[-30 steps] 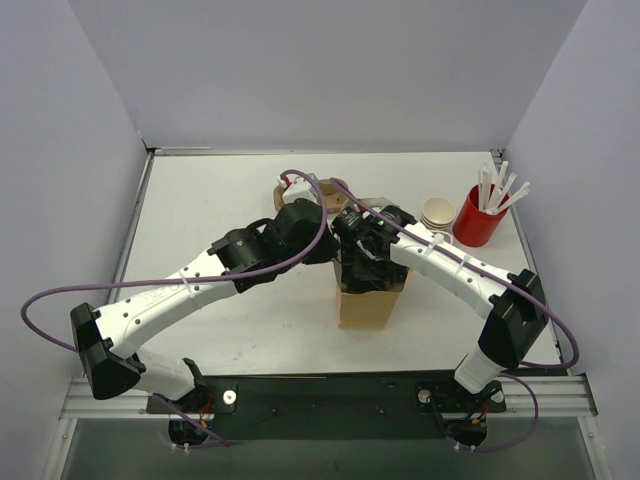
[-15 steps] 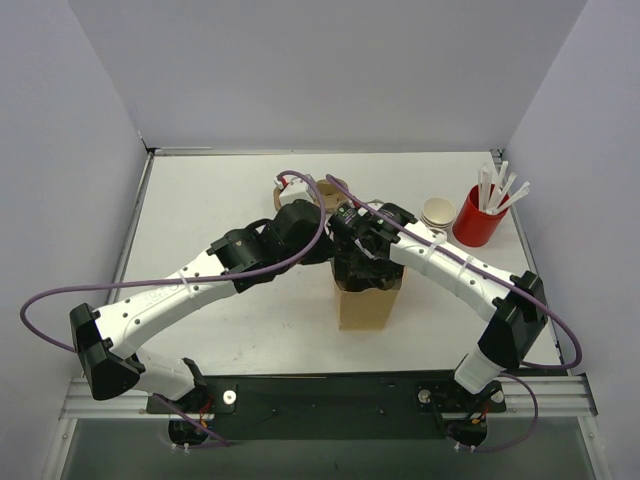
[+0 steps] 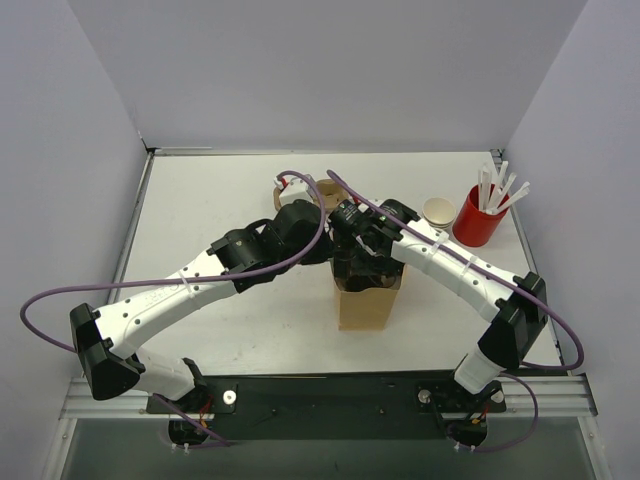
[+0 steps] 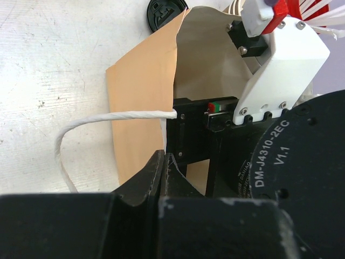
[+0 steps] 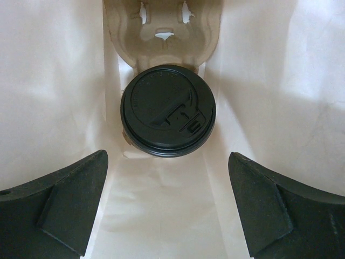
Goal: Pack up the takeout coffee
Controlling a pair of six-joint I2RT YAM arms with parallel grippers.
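Reaching inward from their bases at the near edge of the white table (image 3: 200,200), the two white-and-black arms meet over an upright brown paper bag (image 3: 362,308) standing near the middle of the table. The left gripper (image 4: 164,159) sits at the bag's left side with its black fingers pressed tightly together, and the bag's upper edge runs down into the seam between them, so they appear to be nipping the paper wall there. Just beside that spot, the bag's white twisted-cord handle (image 4: 81,123) loops out over the table. The right gripper (image 5: 167,162) points down into the open mouth of the bag, its two dark fingers (image 5: 64,205) spread wide near the side walls with nothing between them. Below and beyond its fingertips, deep inside the bag, stands the takeout coffee (image 5: 167,110), a small cup seen from above as a round black plastic lid. It is upright and free of both fingers, and it sits in one well of a pale moulded-pulp cup carrier (image 5: 161,27), with the other, empty well beyond it. Farther back, a loose round black lid (image 4: 164,11) lies flat on the table behind the bag. Toward the far right stand a stack of unlidded tan paper cups (image 3: 437,210) and, just beside it, a red cup of white sticks (image 3: 475,220)
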